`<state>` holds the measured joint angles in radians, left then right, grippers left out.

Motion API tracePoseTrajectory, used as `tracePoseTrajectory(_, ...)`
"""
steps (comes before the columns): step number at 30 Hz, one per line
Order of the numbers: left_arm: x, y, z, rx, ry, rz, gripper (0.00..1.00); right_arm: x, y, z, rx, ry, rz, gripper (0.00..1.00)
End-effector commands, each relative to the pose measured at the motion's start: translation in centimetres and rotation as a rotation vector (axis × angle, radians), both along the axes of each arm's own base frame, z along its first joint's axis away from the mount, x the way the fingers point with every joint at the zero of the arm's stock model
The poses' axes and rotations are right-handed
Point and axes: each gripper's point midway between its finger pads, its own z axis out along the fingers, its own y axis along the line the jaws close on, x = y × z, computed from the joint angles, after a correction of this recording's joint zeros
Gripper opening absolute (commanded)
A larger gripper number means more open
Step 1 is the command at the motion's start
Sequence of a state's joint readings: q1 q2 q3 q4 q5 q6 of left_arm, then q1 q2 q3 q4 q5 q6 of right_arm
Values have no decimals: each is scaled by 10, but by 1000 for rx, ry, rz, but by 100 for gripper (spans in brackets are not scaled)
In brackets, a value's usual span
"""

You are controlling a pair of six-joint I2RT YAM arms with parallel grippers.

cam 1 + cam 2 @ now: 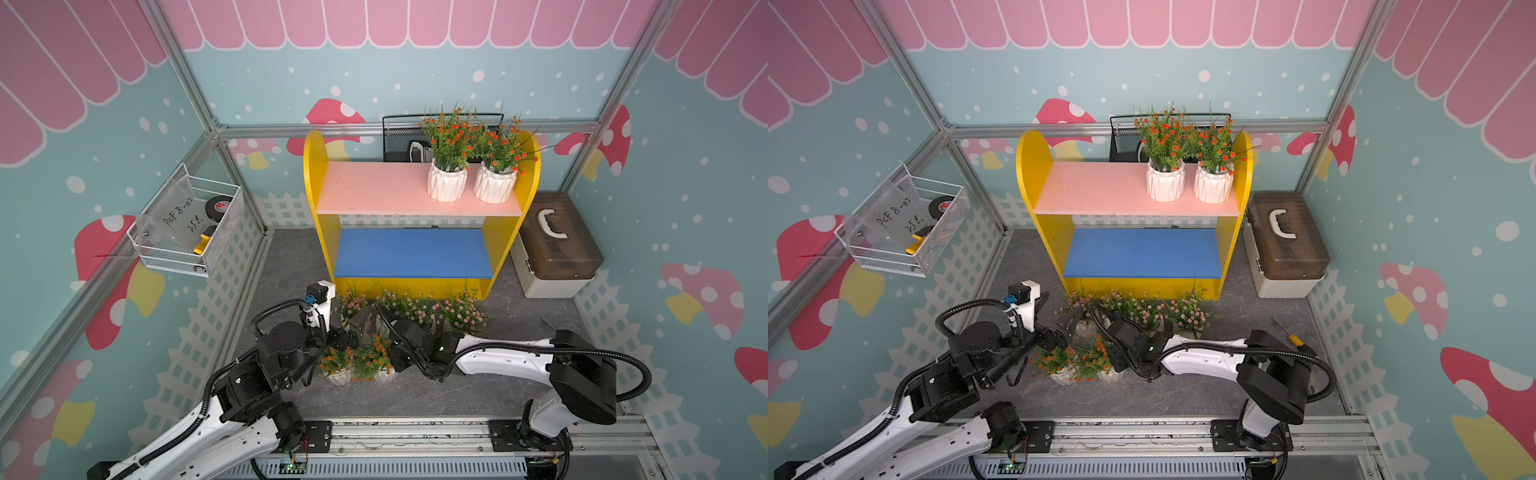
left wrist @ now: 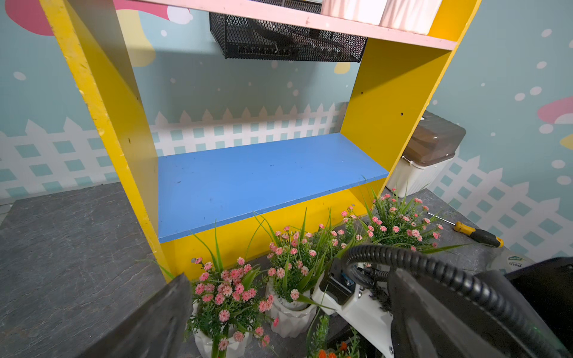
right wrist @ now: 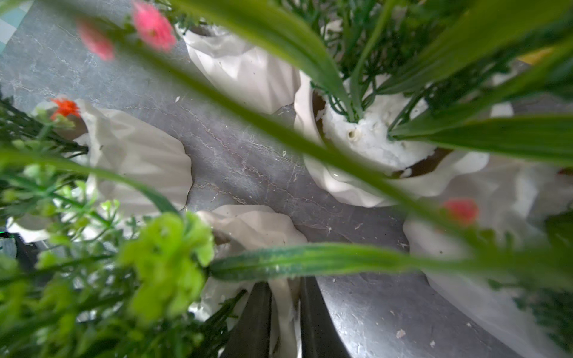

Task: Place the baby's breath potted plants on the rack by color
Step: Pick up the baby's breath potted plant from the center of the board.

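The rack (image 1: 320,208) has a pale pink shelf (image 1: 374,187) above a blue shelf (image 1: 411,253). Two orange-red baby's breath potted plants (image 1: 446,183) (image 1: 494,185) stand on the pink shelf at its right end. On the floor before the rack stand several pink plants (image 1: 424,311) (image 2: 226,297). Nearer me are two orange-red ones (image 1: 336,363). My right gripper (image 3: 285,310) is shut on the white pot rim (image 3: 257,229) of the right-hand floor orange-red plant (image 1: 374,357). My left gripper (image 1: 353,328) stands open beside the leftmost pink plant; both fingers show.
A brown-lidded white box (image 1: 557,245) sits right of the rack. A black wire basket (image 1: 407,137) hangs behind the rack, and a white wire basket (image 1: 187,224) hangs on the left wall. A yellow-handled screwdriver (image 2: 477,235) lies on the floor at the right.
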<state>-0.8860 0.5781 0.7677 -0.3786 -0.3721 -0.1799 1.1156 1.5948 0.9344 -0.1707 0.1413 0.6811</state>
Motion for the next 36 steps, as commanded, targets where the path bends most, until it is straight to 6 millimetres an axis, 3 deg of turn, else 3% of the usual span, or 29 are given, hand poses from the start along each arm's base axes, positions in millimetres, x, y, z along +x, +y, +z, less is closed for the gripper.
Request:
tracePoseTrajectory(1, -1, 3, -6, -4, 20, 12, 98, -7, -10, -10, -70, 26, 2, 9)
tracePoseTrajectory(4, -1, 1, -7, -4, 23, 8, 98, -8, -14, -5, -79, 15, 15, 5)
tracePoseTrajectory(13, -1, -8, -1, -24, -2, -36, 98, -7, -38, 42, -61, -37, 46, 2)
tracePoseTrajectory(21, -6, -33, -4, -25, -42, -155, 99, -11, -74, 101, 3, -25, 82, 2)
tracePoseTrajectory(28, -7, -53, -15, 1, -72, -246, 99, -1, -116, 160, 8, -59, 67, 2)
tracePoseTrajectory(32, -9, -60, -24, 12, -101, -279, 99, 8, -136, 182, 14, -78, 49, 2)
tracePoseTrajectory(36, -15, -70, -31, 0, -135, -345, 99, 16, -143, 199, 24, -89, 51, 2)
